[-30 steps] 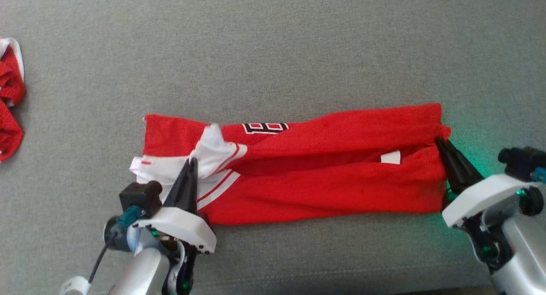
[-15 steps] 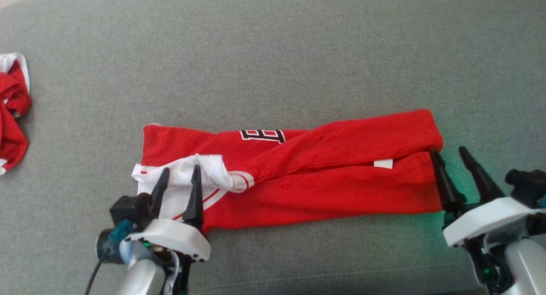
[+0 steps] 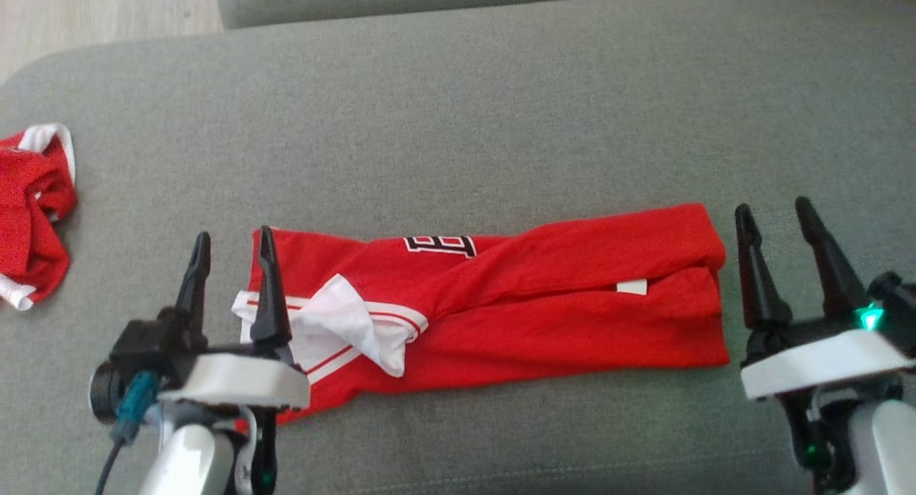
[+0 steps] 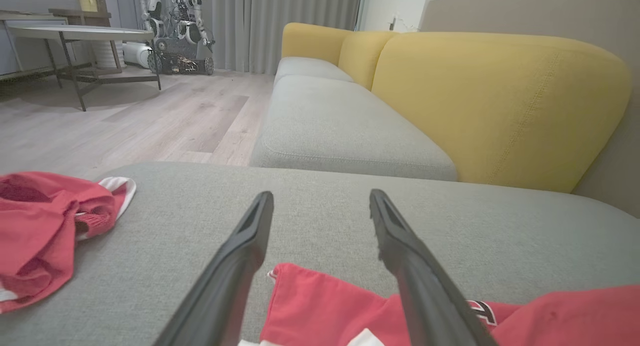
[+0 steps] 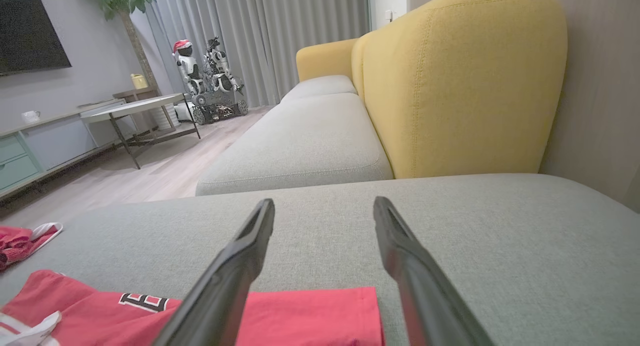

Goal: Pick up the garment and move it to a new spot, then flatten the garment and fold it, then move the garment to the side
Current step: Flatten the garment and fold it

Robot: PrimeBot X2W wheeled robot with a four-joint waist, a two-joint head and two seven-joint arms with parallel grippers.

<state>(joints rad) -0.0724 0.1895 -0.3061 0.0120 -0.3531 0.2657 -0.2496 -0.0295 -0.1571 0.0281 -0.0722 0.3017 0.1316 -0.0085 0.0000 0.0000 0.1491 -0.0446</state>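
Your two red garments on a woven grey sofa (image 3: 458, 109)
Folded garment (image 3: 544, 302), crumpled garment (image 3: 32, 209) — left end effector (image 3: 234, 233), right end effector (image 3: 773, 205) spread, empty.

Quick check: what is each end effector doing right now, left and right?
Left end effector: open, empty, over the garment, at its left end.
Right end effector: open, empty, beside its right end.

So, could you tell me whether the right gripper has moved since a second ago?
Yes. Against the right end of the garment, which it pinched then, the right gripper has risen, off the cloth; it now stands open, not touching.
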